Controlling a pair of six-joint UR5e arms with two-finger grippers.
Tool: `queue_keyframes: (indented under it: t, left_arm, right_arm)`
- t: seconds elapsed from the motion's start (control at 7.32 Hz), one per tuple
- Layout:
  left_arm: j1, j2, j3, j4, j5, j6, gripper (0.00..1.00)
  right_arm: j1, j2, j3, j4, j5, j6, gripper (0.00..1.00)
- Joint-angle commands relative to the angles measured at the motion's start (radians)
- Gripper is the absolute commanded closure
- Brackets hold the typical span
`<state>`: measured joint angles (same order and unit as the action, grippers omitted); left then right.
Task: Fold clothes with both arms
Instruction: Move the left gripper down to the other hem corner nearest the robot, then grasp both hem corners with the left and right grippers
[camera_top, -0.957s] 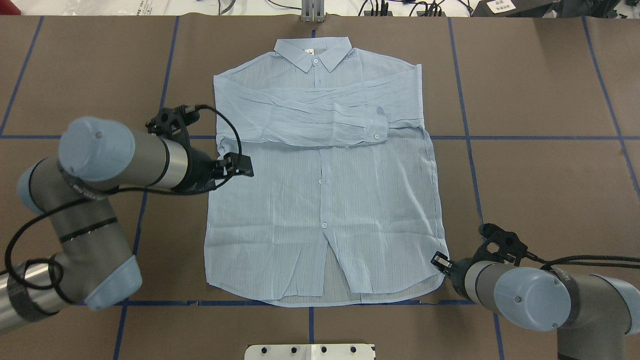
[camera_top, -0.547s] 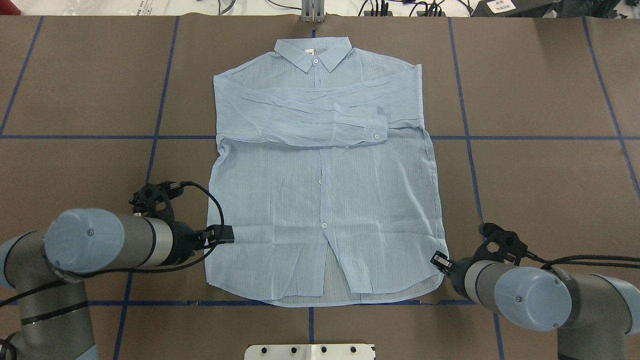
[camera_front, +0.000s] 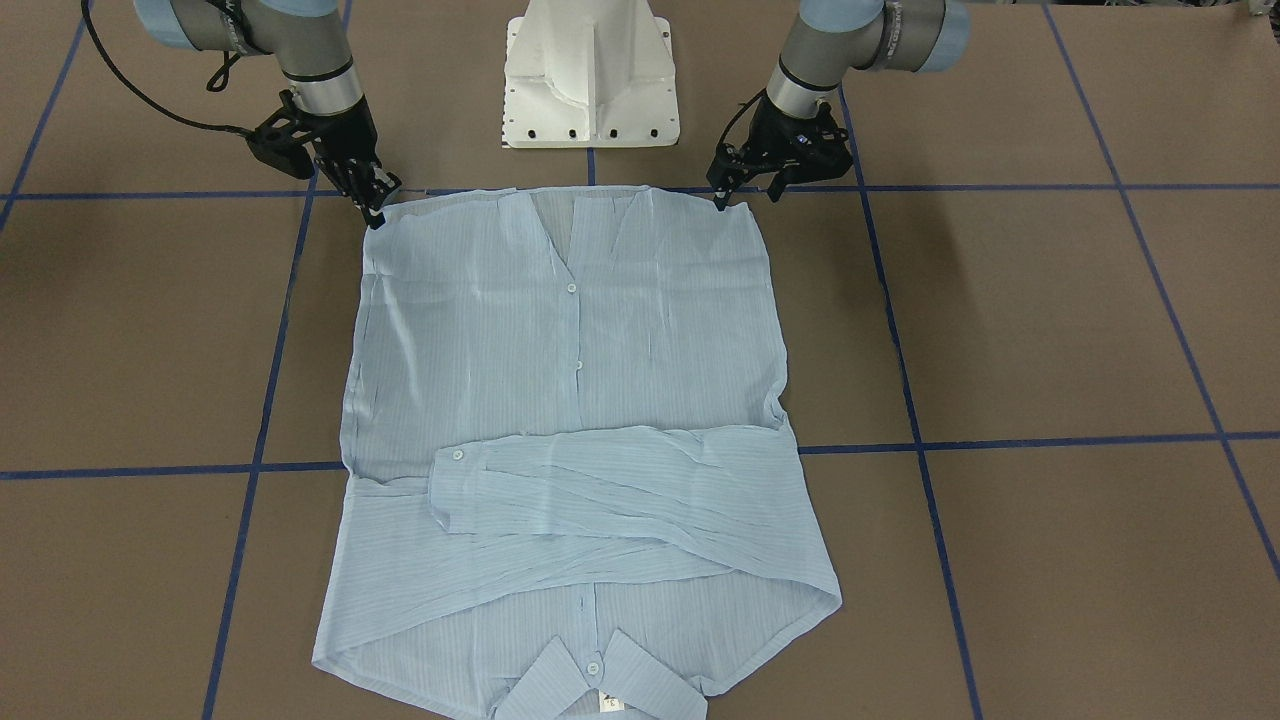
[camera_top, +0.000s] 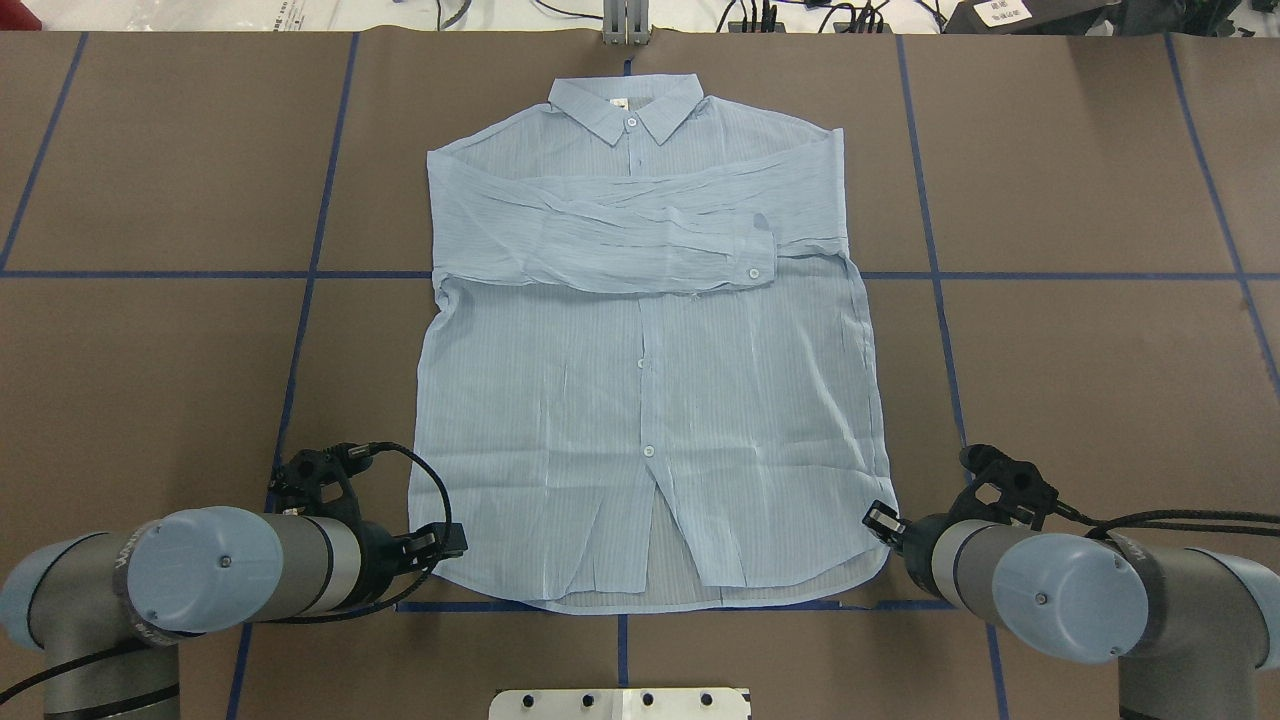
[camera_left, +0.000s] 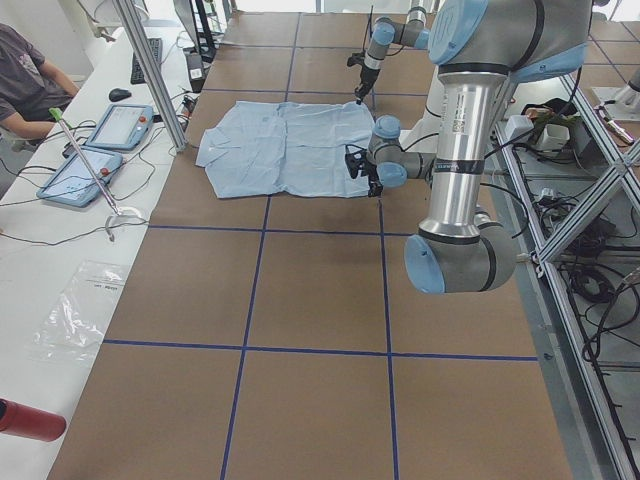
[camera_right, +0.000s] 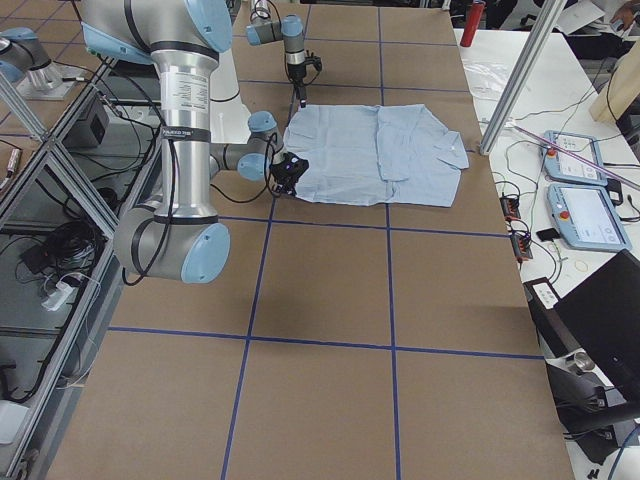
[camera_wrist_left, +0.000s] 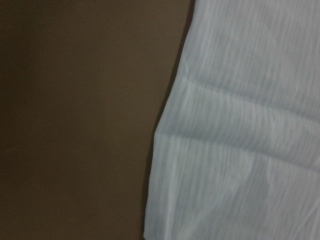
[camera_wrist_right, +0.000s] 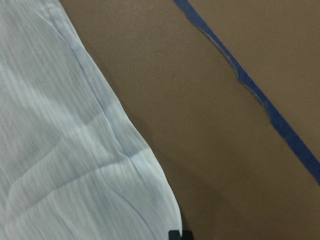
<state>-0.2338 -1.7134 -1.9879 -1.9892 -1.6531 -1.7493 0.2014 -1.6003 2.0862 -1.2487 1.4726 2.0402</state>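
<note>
The pale blue striped shirt lies flat and face up on the brown table, collar at the far side, both sleeves folded across the chest. My left gripper is low at the shirt's near left hem corner, its jaws apart in the front-facing view. Its wrist view shows only the shirt's edge and no fingers. My right gripper is at the near right hem corner, also in the front-facing view. Its fingertips are together at the cloth's corner.
The white pedestal base stands just behind the hem, between the arms. Blue tape lines cross the brown table cover. Control tablets and cables lie on the white bench beyond the collar. A red bottle lies there too.
My left arm has swung back along the shirt's left edge, from the sleeve level down to the near hem corner. The right arm and the shirt have not moved.
</note>
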Motion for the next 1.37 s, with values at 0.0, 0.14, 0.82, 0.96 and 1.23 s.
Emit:
queue_keyframes:
  t: [0.0, 0.14, 0.82, 0.96, 1.23]
  left_arm:
    - [0.011, -0.003, 0.008, 0.013, 0.001, -0.004, 0.17]
    - [0.019, -0.005, 0.014, 0.013, 0.001, -0.004, 0.19]
    - [0.021, -0.009, 0.018, 0.013, 0.001, -0.006, 0.41]
    - [0.021, -0.009, 0.012, 0.02, 0.003, -0.004, 0.41]
    - [0.018, -0.011, 0.009, 0.061, 0.007, -0.003, 0.41]
  right_arm:
    - [0.003, -0.004, 0.0, 0.0, 0.0, 0.0, 1.0]
    - [0.003, -0.003, 0.002, 0.0, 0.0, 0.0, 1.0]
    - [0.01, -0.006, 0.008, 0.0, 0.0, 0.0, 1.0]
    - [0.012, -0.006, 0.009, 0.0, 0.0, 0.0, 1.0]
    - [0.01, -0.006, 0.011, 0.0, 0.0, 0.0, 1.0]
